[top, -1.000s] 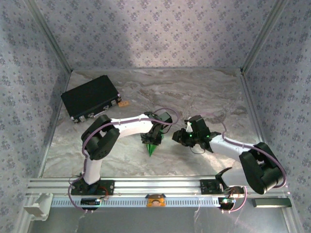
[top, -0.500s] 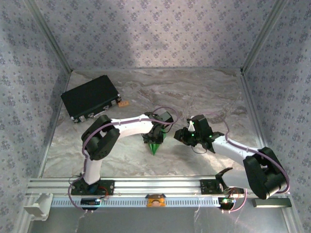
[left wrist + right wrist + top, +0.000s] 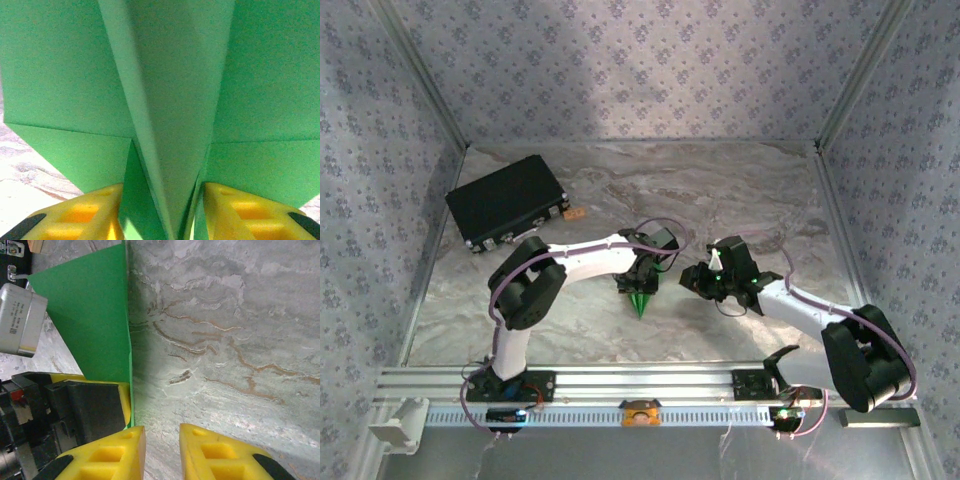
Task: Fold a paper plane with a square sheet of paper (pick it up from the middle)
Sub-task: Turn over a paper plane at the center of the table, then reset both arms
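The paper plane [image 3: 640, 303], a bright green dart with a centre crease, stands at mid-table with its point toward the near edge. My left gripper [image 3: 643, 280] is opening around its folded keel from above. In the left wrist view the green wings [image 3: 165, 85] spread wide, and the yellow fingers [image 3: 95, 215] stand apart on both sides of the keel. My right gripper [image 3: 693, 280] hovers just right of the plane, open and holding nothing. In the right wrist view its fingertips [image 3: 117, 452] frame bare marble, with the plane's side [image 3: 90, 315] to their left.
A black rectangular case [image 3: 507, 200] lies at the back left, with a small orange block [image 3: 574, 213] by its right end. The marble table [image 3: 740, 190] is walled by patterned panels. An aluminium rail [image 3: 640, 385] runs along the near edge.
My left gripper has carried the plane slightly to the right. My right gripper has barely moved.
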Robot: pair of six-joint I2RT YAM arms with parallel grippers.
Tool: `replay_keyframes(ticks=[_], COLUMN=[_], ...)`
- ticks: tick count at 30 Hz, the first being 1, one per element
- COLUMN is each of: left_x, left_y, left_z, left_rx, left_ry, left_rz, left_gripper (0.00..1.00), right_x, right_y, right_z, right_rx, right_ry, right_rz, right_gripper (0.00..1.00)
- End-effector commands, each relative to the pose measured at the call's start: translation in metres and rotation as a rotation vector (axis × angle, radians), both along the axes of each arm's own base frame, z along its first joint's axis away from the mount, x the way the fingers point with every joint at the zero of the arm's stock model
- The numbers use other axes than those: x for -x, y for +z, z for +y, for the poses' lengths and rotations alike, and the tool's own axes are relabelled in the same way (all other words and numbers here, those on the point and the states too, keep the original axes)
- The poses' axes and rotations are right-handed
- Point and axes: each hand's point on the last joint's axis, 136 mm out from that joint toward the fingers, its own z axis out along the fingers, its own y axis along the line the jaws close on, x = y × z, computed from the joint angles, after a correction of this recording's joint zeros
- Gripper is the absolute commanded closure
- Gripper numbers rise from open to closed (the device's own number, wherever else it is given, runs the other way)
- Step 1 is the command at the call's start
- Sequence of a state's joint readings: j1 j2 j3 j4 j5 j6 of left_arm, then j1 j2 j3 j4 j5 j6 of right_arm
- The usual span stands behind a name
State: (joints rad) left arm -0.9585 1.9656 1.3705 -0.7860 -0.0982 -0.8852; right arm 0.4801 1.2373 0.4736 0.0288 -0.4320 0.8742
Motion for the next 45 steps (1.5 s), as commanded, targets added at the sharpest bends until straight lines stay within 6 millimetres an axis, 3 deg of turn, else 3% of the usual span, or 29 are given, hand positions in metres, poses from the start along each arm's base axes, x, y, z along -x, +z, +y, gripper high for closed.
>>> replay_keyframes(ticks=[1,15,21,23,29,34,37,45], left_x=[-0.001,-0.008,-0.02,-0.024,-0.034,-0.042,-0.05,-0.055], left_y=[0.021,0.07,0.103,0.11,0.124,0.128,0.132,0.135], left_z=[-0.006,0.006,0.022,0.031,0.07,0.115,0.144,0.23], left_rx=[0.02,0.037,0.047,0.05,0.061,0.019,-0.013,-0.084], left_ry=[0.008,-0.001,-0.021,-0.016,0.04,0.084,0.125,0.298], left_rz=[-0.025,-0.131,-0.283,-0.326,-0.43,-0.518,-0.582,-0.689], left_gripper=[0.54,0.47,0.44,0.44,0.42,0.37,0.32,0.08], right_x=[0.0,-0.007,-0.017,-0.022,-0.037,-0.052,-0.058,-0.077], right_y=[0.0,0.011,0.032,0.044,0.08,0.103,0.104,0.077], right_z=[-0.005,-0.014,-0.045,-0.059,-0.109,-0.157,-0.181,-0.203], right_rx=[0.019,0.054,0.163,0.213,0.41,0.64,0.783,0.989], right_ry=[-0.007,-0.006,-0.057,-0.084,-0.216,-0.376,-0.434,-0.346], right_rz=[-0.008,-0.037,-0.125,-0.176,-0.348,-0.472,-0.521,-0.587], right_gripper=[0.74,0.73,0.71,0.65,0.41,0.34,0.3,0.24])
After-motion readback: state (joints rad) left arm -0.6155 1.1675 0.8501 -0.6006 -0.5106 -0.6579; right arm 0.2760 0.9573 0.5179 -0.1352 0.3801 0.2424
